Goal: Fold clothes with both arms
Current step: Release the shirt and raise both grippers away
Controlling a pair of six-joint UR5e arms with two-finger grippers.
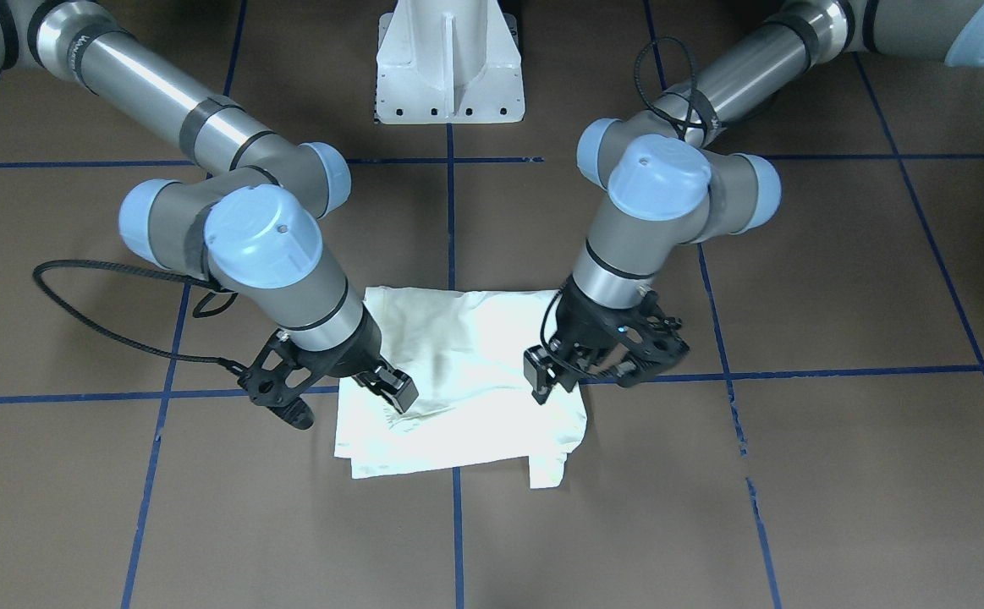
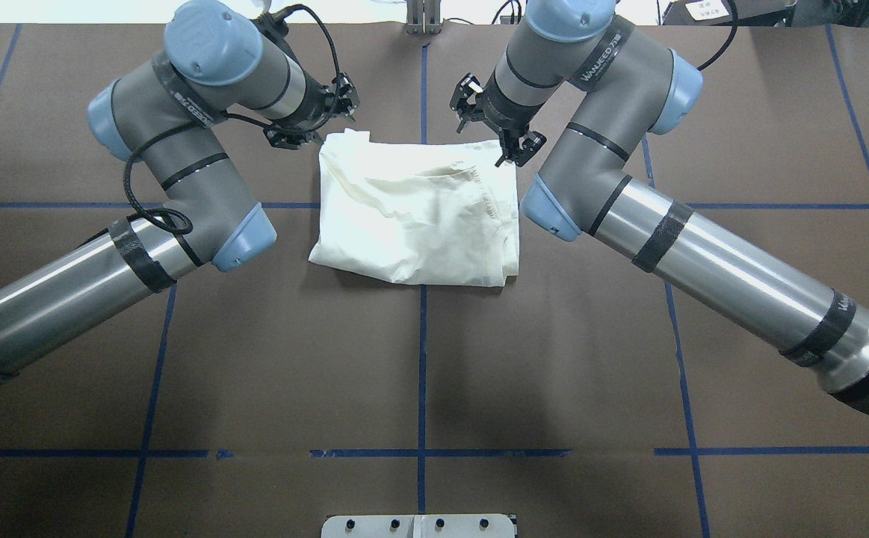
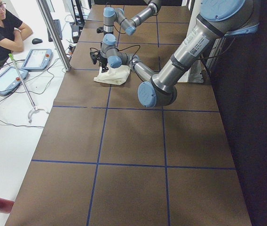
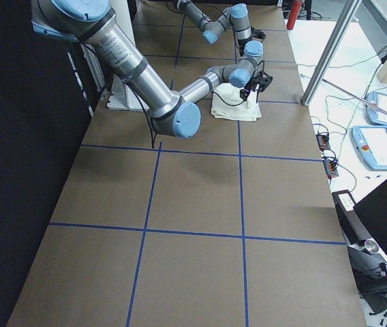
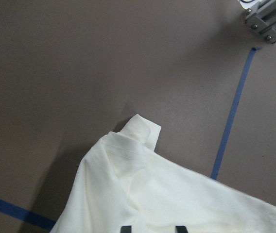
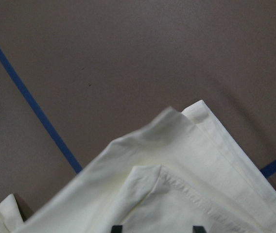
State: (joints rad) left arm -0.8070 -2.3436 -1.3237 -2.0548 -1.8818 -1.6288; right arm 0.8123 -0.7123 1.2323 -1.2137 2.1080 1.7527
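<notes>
Shirt (image 1: 466, 406) lies folded, centre of counter (image 1: 838, 279); left fingers (image 1: 540, 376) and right fingers (image 1: 396, 389) hang spread, empty, over its far corners, so we'd lower both evenly, pinch all layers, lift together.

Bright, even light falls from above on the brown table (image 2: 419, 359). White glare streaks run along the metal tubes of the left arm (image 2: 53, 299) and the right arm (image 2: 740, 276), and soft-edged shadows lie beneath them. The cream shirt (image 1: 458, 372) is nearly washed out, its folds faint, with a greenish tint in the front-facing view. Both wrist views are soft, the nearest cloth slightly blurred. In each side view the side of the picture beyond the table's robot-side edge is black and unlit.
</notes>
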